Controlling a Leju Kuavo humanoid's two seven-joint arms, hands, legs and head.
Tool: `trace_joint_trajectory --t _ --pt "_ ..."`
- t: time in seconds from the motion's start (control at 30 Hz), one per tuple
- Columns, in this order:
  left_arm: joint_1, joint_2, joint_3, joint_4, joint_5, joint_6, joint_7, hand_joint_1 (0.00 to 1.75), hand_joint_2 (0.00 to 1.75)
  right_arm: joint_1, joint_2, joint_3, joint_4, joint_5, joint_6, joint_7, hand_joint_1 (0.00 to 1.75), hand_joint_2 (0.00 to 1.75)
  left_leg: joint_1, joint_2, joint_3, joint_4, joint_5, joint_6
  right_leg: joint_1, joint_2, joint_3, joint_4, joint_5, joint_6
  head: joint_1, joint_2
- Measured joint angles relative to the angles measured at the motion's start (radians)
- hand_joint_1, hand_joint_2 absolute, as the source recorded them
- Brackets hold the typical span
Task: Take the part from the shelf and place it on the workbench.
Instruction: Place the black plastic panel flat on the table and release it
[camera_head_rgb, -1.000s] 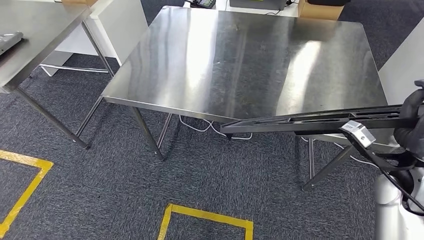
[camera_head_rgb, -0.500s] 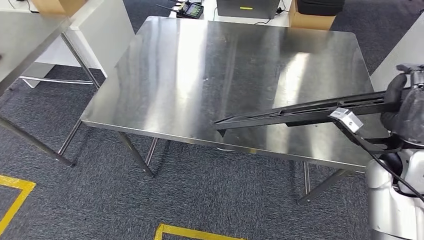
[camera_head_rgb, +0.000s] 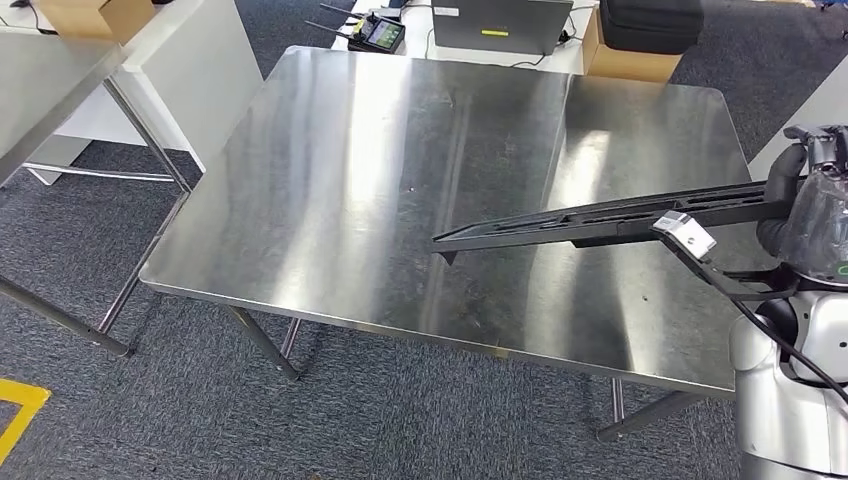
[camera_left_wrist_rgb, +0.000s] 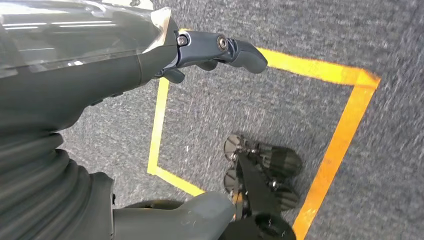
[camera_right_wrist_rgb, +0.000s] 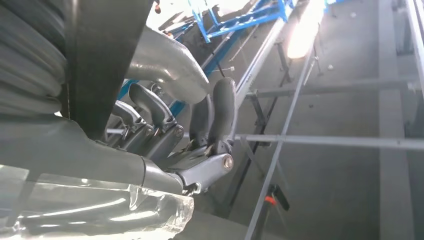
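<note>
Camera closer: long black part now over tabletop, gripped by right robot hand; left robot hand empty, fingers apart.

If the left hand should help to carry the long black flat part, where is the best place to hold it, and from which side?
Probably its free end: the long black flat part juts out level over the steel workbench while the right hand holds the far end. The left hand could come from the robot's left, closing over the thin edges.
</note>
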Motion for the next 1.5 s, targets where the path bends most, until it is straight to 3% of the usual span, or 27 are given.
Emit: trace_joint_trajectory --t 0.07,0.13,0.23,0.27,0.3,0.33,0.4,0.43,0.47,0.6,0.67,0.73,0.77,0.8,0.83,0.9,0.93,1.0,1.07,1.13,1.23,1.3,1.33,1.43,1.5 --pt "-0.002 0.002 0.000 -0.002 0.000 0.000 -0.024 0.00 1.75 -0.008 0.001 -0.002 0.004 0.023 0.000 0.001 1.75 1.75 -0.001 0.003 -0.001 0.012 -0.016 -0.010 -0.006 0.001 0.012 0.000 -0.001 -0.019 -0.001 0.000" --pt "-0.006 0.002 0.000 -0.002 0.000 0.001 -0.048 0.00 1.75 -0.036 0.010 0.002 0.022 0.051 -0.001 0.003 1.75 1.75 0.006 0.018 -0.033 0.077 -0.043 -0.032 -0.016 0.001 0.030 -0.004 -0.005 -0.029 -0.007 0.000" --pt "-0.010 -0.001 0.001 -0.001 0.002 -0.011 -0.065 0.00 1.75 -0.093 0.034 0.022 0.074 0.112 -0.007 0.020 1.75 1.75 0.039 0.044 -0.154 0.281 -0.106 -0.067 -0.014 0.002 0.047 -0.005 -0.016 -0.044 -0.015 0.000" --pt "-0.011 -0.001 0.002 -0.001 0.005 -0.019 -0.067 0.00 1.75 -0.108 0.045 0.031 0.094 0.134 -0.011 0.028 1.75 1.75 0.048 0.047 -0.184 0.315 -0.106 -0.073 -0.014 0.002 0.052 -0.005 -0.020 -0.047 -0.016 0.000" --pt "-0.011 -0.002 0.003 -0.001 0.009 -0.027 -0.068 0.00 1.75 -0.124 0.058 0.041 0.114 0.157 -0.013 0.036 1.75 1.75 0.055 0.048 -0.197 0.311 -0.085 -0.077 -0.013 0.002 0.059 -0.005 -0.024 -0.049 -0.016 0.000" --pt "-0.011 -0.002 0.005 -0.001 0.014 -0.035 -0.068 0.00 1.75 -0.139 0.071 0.050 0.134 0.177 -0.015 0.044 1.75 1.75 0.060 0.048 -0.187 0.265 -0.045 -0.078 -0.013 0.002 0.067 -0.005 -0.029 -0.050 -0.016 0.000" --pt "-0.014 -0.001 0.013 -0.001 0.023 -0.048 -0.068 0.00 1.75 -0.168 0.095 0.068 0.168 0.204 -0.018 0.058 1.75 1.75 0.061 0.048 -0.133 0.118 0.044 -0.069 -0.013 0.002 0.083 -0.008 -0.038 -0.046 -0.015 0.000" --pt "-0.016 -0.001 0.018 -0.001 0.026 -0.051 -0.068 0.00 1.75 -0.183 0.103 0.075 0.182 0.212 -0.020 0.062 1.75 1.75 0.058 0.048 -0.110 0.062 0.065 -0.061 -0.013 0.002 0.086 -0.010 -0.041 -0.045 -0.014 0.000" --pt "-0.018 0.000 0.023 -0.001 0.029 -0.052 -0.068 0.00 1.75 -0.197 0.112 0.081 0.196 0.217 -0.023 0.066 1.75 1.75 0.055 0.048 -0.095 0.029 0.071 -0.055 -0.011 0.001 0.087 -0.011 -0.044 -0.042 -0.015 0.000" --pt "-0.019 -0.002 0.034 -0.001 0.034 -0.027 -0.083 0.00 1.75 -0.248 0.134 0.112 0.262 0.232 -0.032 0.098 1.75 1.75 0.053 0.050 -0.071 -0.004 0.069 -0.037 -0.004 -0.003 0.080 -0.007 -0.056 -0.028 -0.020 0.000" --pt "-0.021 -0.003 0.044 -0.001 0.040 -0.031 -0.095 0.00 1.75 -0.288 0.119 0.160 0.315 0.237 -0.041 0.184 1.75 1.75 0.056 0.051 -0.060 -0.021 0.075 -0.029 -0.002 -0.004 0.036 0.076 -0.092 -0.033 -0.017 0.000" --pt "-0.023 -0.004 0.056 -0.001 0.050 -0.049 -0.104 0.00 1.75 -0.337 0.083 0.253 0.386 0.239 -0.054 0.335 1.75 1.75 0.053 0.049 -0.059 -0.021 0.074 -0.025 -0.003 -0.004 -0.045 0.217 -0.137 -0.038 -0.015 0.000" --pt "-0.023 -0.004 0.062 -0.001 0.053 -0.057 -0.109 0.00 1.75 -0.367 0.061 0.324 0.428 0.239 -0.061 0.430 1.75 1.75 0.053 0.048 -0.059 -0.020 0.073 -0.025 -0.004 -0.004 -0.079 0.266 -0.145 -0.034 -0.015 0.000" --pt "-0.023 -0.004 0.068 -0.001 0.056 -0.063 -0.113 0.00 1.75 -0.402 0.041 0.411 0.474 0.239 -0.066 0.528 1.75 1.75 0.052 0.047 -0.059 -0.019 0.072 -0.025 -0.005 -0.004 -0.097 0.283 -0.138 -0.025 -0.014 0.000" --pt "-0.023 -0.004 0.073 -0.001 0.057 -0.067 -0.116 0.00 1.75 -0.443 0.022 0.518 0.527 0.240 -0.069 0.622 1.75 1.75 0.053 0.047 -0.059 -0.015 0.070 -0.027 -0.007 -0.004 -0.093 0.255 -0.113 -0.013 -0.013 0.000" --pt "-0.023 -0.004 0.082 -0.001 0.057 -0.070 -0.120 0.00 1.75 -0.521 0.003 0.729 0.631 0.240 -0.070 0.743 1.75 1.75 0.053 0.048 -0.062 0.000 0.062 -0.037 -0.012 -0.004 -0.040 0.123 -0.047 0.009 -0.012 0.000" --pt "-0.024 -0.003 0.087 -0.001 0.058 -0.070 -0.121 0.00 1.75 -0.550 0.001 0.819 0.679 0.240 -0.072 0.772 1.75 1.75 0.052 0.047 -0.065 0.013 0.055 -0.042 -0.013 -0.004 -0.013 0.065 -0.023 0.011 -0.012 0.000" --pt "-0.025 -0.002 0.097 -0.001 0.057 -0.070 -0.124 0.00 1.75 -0.579 0.006 0.944 0.755 0.240 -0.075 0.796 1.75 1.75 0.049 0.041 -0.074 0.030 0.047 -0.052 -0.012 -0.004 0.009 0.023 -0.008 -0.005 -0.012 0.000" --pt "-0.022 -0.001 0.102 -0.001 0.057 -0.070 -0.125 0.00 1.75 -0.598 0.011 1.029 0.810 0.239 -0.077 0.802 1.75 1.75 0.051 0.037 -0.080 0.035 0.046 -0.058 -0.010 -0.004 0.010 0.024 -0.004 -0.023 -0.013 0.000" --pt "-0.019 0.000 0.105 -0.001 0.058 -0.069 -0.125 0.00 1.75 -0.618 0.016 1.085 0.846 0.239 -0.077 0.803 1.75 1.75 0.056 0.039 -0.094 0.068 0.022 -0.070 -0.015 -0.004 0.010 0.023 0.001 -0.034 -0.016 0.000" --pt "-0.018 0.000 0.110 -0.001 0.057 -0.069 -0.125 0.00 1.75 -0.637 0.018 1.135 0.887 0.239 -0.077 0.804 1.75 1.75 0.068 0.045 -0.169 0.241 -0.072 -0.091 -0.016 -0.004 0.009 0.023 0.003 -0.040 -0.021 0.000" --pt "-0.018 0.000 0.115 -0.001 0.056 -0.070 -0.124 0.00 1.75 -0.639 0.021 1.163 0.926 0.239 -0.077 0.808 1.75 1.75 0.075 0.047 -0.205 0.323 -0.096 -0.096 -0.017 -0.004 0.009 0.023 0.003 -0.040 -0.021 0.000" --pt "-0.017 0.000 0.117 -0.001 0.054 -0.071 -0.123 0.00 1.75 -0.637 0.023 1.177 0.951 0.239 -0.077 0.814 1.31 1.31 0.078 0.048 -0.197 0.308 -0.081 -0.097 -0.017 -0.003 0.010 0.023 0.003 -0.039 -0.021 0.000" --pt "-0.018 0.001 0.120 -0.001 0.046 -0.073 -0.119 0.00 1.75 -0.619 0.022 1.201 1.013 0.239 -0.078 0.830 0.00 0.00 0.080 0.047 -0.094 0.114 0.002 -0.091 -0.017 -0.003 0.012 0.022 0.002 -0.037 -0.021 0.000" --pt "-0.018 0.001 0.121 -0.001 0.040 -0.073 -0.113 0.00 0.87 -0.597 0.010 1.196 1.026 0.239 -0.078 0.834 0.00 0.00 0.074 0.045 -0.061 0.049 0.014 -0.083 -0.014 -0.003 0.010 0.020 0.002 -0.030 -0.020 0.000"
